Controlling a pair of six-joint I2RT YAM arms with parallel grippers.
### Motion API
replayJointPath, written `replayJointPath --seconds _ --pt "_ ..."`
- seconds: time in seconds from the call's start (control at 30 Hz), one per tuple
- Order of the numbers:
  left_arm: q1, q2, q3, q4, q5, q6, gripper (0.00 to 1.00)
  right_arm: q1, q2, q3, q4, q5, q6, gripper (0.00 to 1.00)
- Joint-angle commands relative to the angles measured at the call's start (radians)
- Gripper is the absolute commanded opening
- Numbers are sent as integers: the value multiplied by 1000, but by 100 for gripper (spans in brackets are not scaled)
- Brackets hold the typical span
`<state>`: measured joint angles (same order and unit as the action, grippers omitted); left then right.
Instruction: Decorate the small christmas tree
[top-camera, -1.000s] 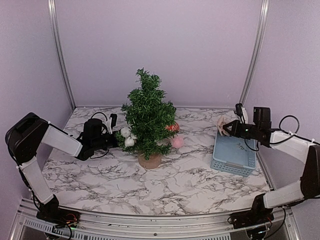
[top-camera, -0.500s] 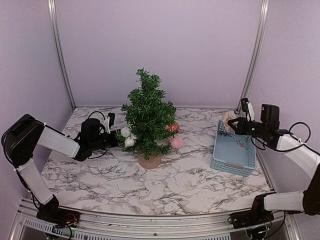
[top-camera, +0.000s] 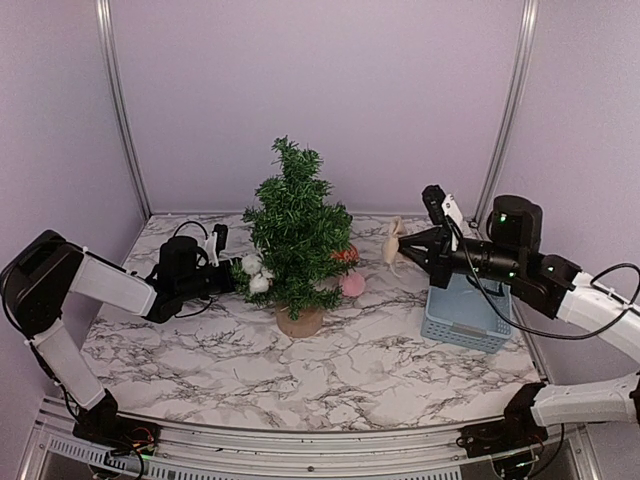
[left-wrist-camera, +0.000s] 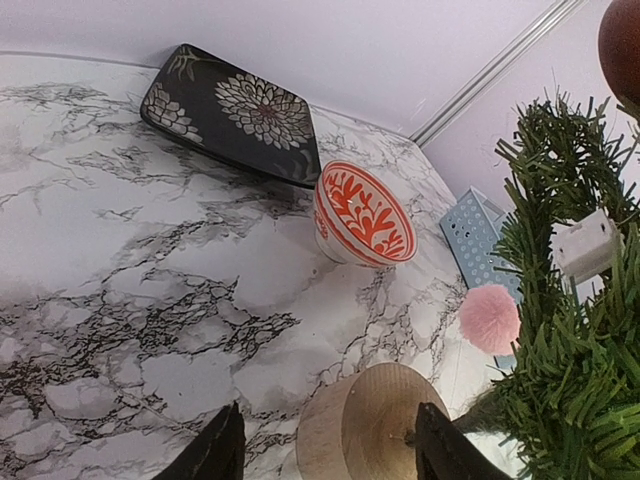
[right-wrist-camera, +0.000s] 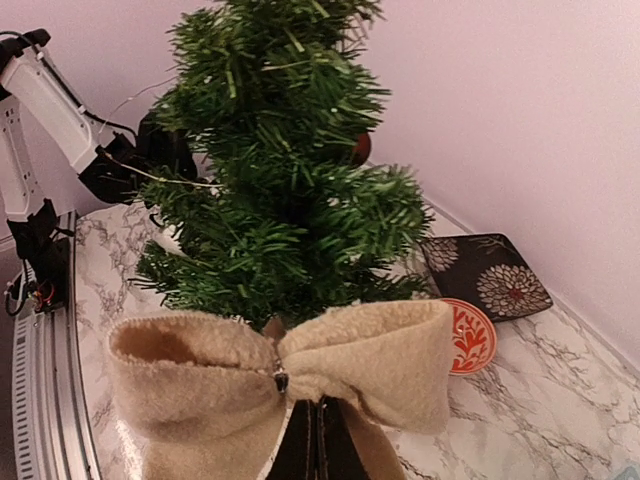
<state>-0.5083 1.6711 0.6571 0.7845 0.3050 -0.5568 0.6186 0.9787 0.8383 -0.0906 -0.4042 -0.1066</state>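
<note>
Beige fleece bow (right-wrist-camera: 285, 375) clamped in right gripper (right-wrist-camera: 318, 440); small christmas tree (right-wrist-camera: 275, 160) just ahead. We fear a hard push tips it. Left gripper (left-wrist-camera: 330, 452): jaws apart, empty.

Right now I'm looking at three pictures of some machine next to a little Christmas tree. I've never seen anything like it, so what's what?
These are two robot arms bolted at the table's near edge, each ending in a two-finger gripper. The wide picture comes from a fixed camera above and behind them. The other two come from a camera on each wrist.

On the marble table stand the small christmas tree, already carrying white balls and a pink pompom, and a light blue basket. Near the tree are an orange-patterned bowl and a black flowered plate.

The right gripper is shut on a beige bow. The left gripper is open and empty, low by the tree's base.
</note>
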Motion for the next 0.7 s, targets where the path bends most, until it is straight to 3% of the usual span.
replayJointPath --seconds 0.0,0.13,0.67 --pt "-1 -27 -3 4 -1 9 58 147 67 58 3 147 -48 0" --pt "-1 -29 -5 4 3 9 58 212 121 119 25 183 -51 0" --pt "-2 -29 -2 4 5 10 58 213 308 364 116 202 -136 0"
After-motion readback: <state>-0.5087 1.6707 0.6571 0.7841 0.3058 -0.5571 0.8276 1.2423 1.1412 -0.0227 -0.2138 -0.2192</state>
